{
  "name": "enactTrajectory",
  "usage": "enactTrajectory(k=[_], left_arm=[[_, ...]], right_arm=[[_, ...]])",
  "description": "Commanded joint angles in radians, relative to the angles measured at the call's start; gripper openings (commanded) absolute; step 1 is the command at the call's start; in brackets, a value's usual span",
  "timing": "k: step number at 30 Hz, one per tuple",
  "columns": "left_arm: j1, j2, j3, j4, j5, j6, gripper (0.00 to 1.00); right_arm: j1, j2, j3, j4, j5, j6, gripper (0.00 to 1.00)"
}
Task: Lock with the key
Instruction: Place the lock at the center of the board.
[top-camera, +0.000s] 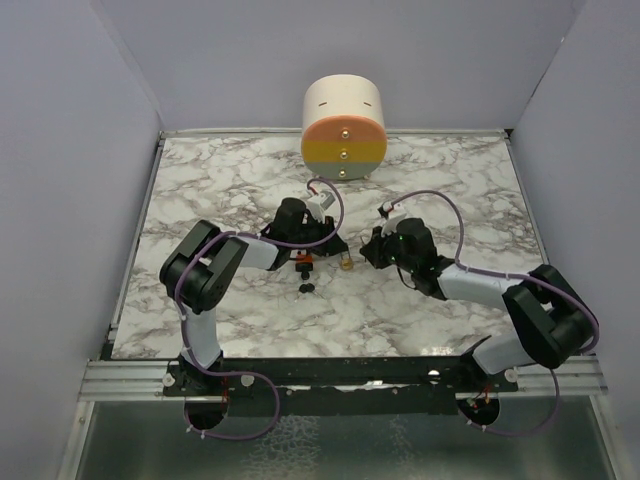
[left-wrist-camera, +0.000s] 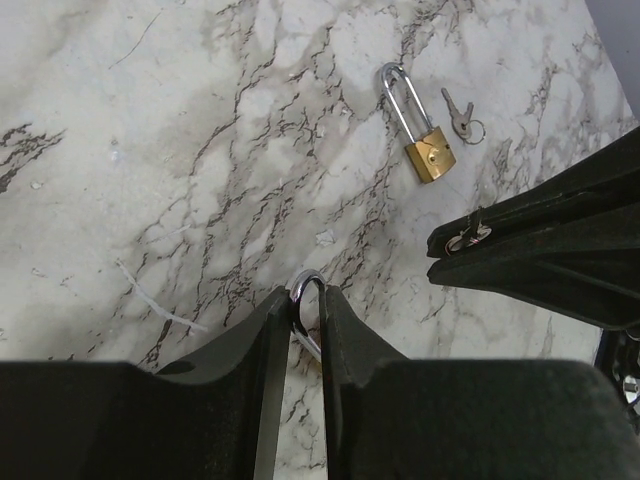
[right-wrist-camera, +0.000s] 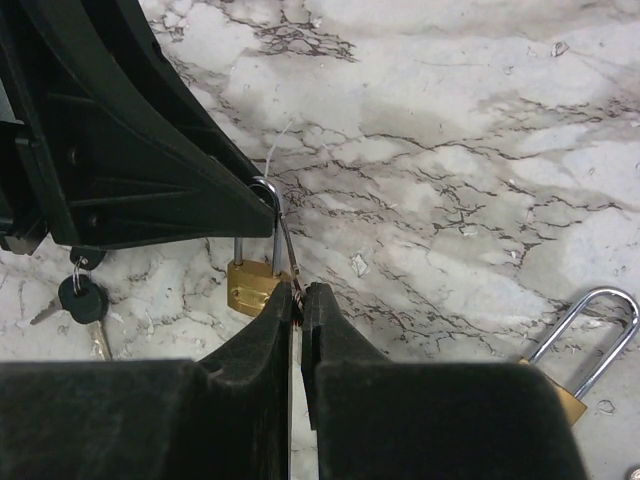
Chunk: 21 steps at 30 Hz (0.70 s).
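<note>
- Closest, my right gripper (right-wrist-camera: 297, 292) pinches the key (left-wrist-camera: 466, 238), tip clear of the padlock (right-wrist-camera: 250, 285) body.
- Its shackle (right-wrist-camera: 272, 215) runs straight away to my left gripper (left-wrist-camera: 306, 296), clasping it.

Bright, even overhead light; soft shadows, sharp focus throughout.

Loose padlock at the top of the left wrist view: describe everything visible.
The loose padlock has a small brass-looking body and a long, shiny metal shackle that looks closed. It lies flat on the marble table, shackle pointing away from the camera. Small ringed keys lie just beside its body. No gripper touches it.
</note>
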Motion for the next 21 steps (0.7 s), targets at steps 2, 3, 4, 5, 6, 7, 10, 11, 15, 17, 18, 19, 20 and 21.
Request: enactTrajectory(k=[2,3,4,5,6,7,10,11,15,17,18,19,20,21], left_arm=[[-0.002,0.006,0.02,-0.047,-0.061,0.033,0.22],[-0.002,0.005,0.02,-0.049,-0.066,0.034,0.23],[-0.002,0.005,0.021,-0.051,-0.07,0.033,0.24],[-0.001,0.005,0.024,-0.053,-0.075,0.035,0.25],[-0.002,0.004,0.027,-0.053,-0.08,0.035,0.26],[-0.001,0.005,0.03,-0.054,-0.084,0.036,0.27],[-0.001,0.007,0.046,-0.056,-0.095,0.04,0.3],[-0.001,0.007,0.053,-0.056,-0.097,0.043,0.3],[-0.001,0.014,0.084,-0.071,-0.108,0.054,0.3],[-0.001,0.017,0.098,-0.08,-0.115,0.061,0.31],[-0.001,0.02,0.103,-0.081,-0.117,0.063,0.31],[-0.001,0.021,0.107,-0.083,-0.118,0.063,0.31],[-0.001,0.022,0.109,-0.085,-0.12,0.062,0.31],[-0.002,0.021,0.111,-0.087,-0.121,0.062,0.31]], right_arm=[[0.004,0.046,0.008,0.041,-0.001,0.02,0.01],[0.004,0.052,0.008,0.043,-0.001,0.022,0.01],[0.005,0.061,0.007,0.047,-0.001,0.024,0.01],[0.005,0.069,0.005,0.049,-0.002,0.023,0.01],[0.007,0.075,0.005,0.049,-0.003,0.023,0.01],[0.007,0.083,0.006,0.049,-0.005,0.023,0.01],[0.013,0.104,0.008,0.049,-0.008,0.024,0.01],[0.014,0.111,0.008,0.049,-0.008,0.023,0.01],[0.02,0.128,0.008,0.053,-0.005,0.027,0.01],[0.022,0.136,0.006,0.054,-0.001,0.027,0.01],[0.022,0.139,0.006,0.056,0.003,0.027,0.01],[0.024,0.142,0.004,0.057,0.006,0.028,0.01],[0.024,0.144,0.004,0.058,0.009,0.028,0.01],[0.024,0.146,0.004,0.059,0.011,0.03,0.01]])
